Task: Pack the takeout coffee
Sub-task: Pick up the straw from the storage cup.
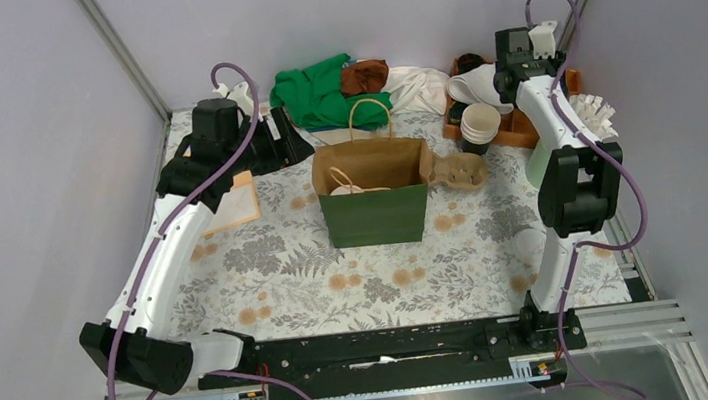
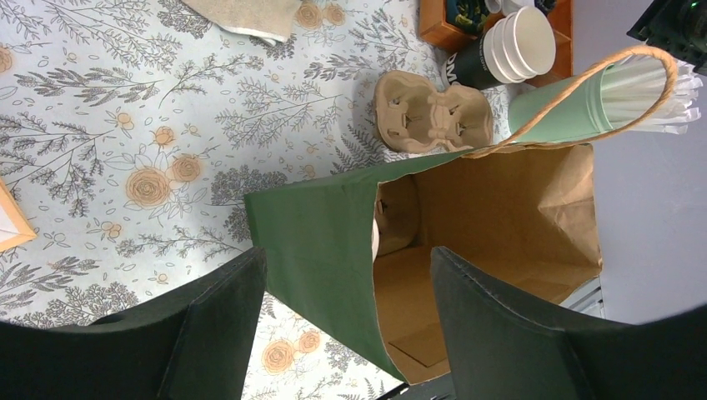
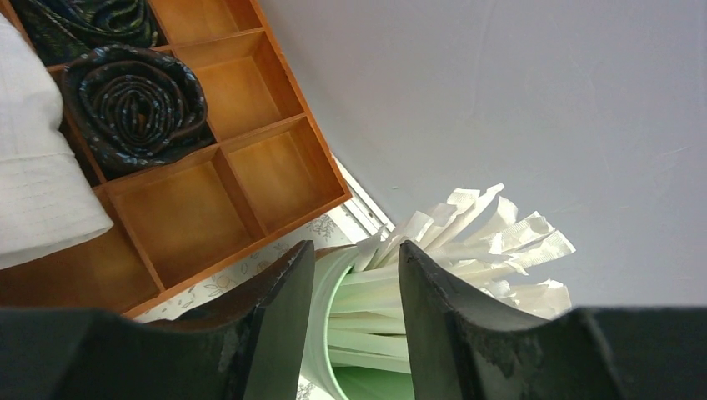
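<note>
Currently: left gripper (image 2: 346,260), jaws wide apart, empty; green paper bag (image 2: 317,242) stands just ahead of it. Takeout coffee (image 1: 347,190) sits inside the bag, its white lid plain from overhead and only a sliver in the left wrist view. Right gripper (image 3: 357,250), jaws parted, empty; wrapped straws (image 3: 467,242) just beyond it, wooden tray (image 3: 250,167) alongside.

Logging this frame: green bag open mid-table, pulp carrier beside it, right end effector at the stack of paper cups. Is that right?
Not quite: the right end effector is at the mint-green holder of wrapped straws, not the stack of paper cups, as the right wrist view shows. The green bag open mid-table and the pulp carrier beside it stand.
</note>
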Robot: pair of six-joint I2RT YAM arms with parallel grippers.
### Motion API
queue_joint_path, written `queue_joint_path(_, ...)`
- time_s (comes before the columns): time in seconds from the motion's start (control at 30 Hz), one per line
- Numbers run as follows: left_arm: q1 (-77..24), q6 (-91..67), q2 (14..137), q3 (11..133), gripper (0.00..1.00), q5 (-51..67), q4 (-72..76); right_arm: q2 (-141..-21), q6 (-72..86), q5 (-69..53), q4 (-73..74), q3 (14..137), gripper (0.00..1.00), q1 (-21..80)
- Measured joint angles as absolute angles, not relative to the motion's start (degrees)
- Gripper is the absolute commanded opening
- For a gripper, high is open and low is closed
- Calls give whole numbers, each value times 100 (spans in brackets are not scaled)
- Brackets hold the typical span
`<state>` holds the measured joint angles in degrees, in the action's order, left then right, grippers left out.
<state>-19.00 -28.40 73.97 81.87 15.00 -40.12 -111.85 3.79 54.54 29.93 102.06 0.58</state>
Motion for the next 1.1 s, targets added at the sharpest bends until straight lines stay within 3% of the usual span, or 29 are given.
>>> queue_joint_path(0.13, -1890, -2856, 7397, 8184, 76, 1531, -3942, -11187, 272, 5551, 2921, 10116, 39, 58)
queue_joint_path(0.33, -1859, -2862, 7397, 8125, 76, 1570, -3887, -11185, 8, 5787, 2650, 9854, 0, 58)
queue_joint_path(0.7, -1841, -2971, 7363, 7985, 75, 1608, -3813, -11056, -427, 6034, 2324, 9974, 0, 58)
queue_joint_path(1.1, -1841, -3249, 6936, 7607, 74, 1629, -3601, -10556, -1448, 6381, 1721, 11048, 0, 582)
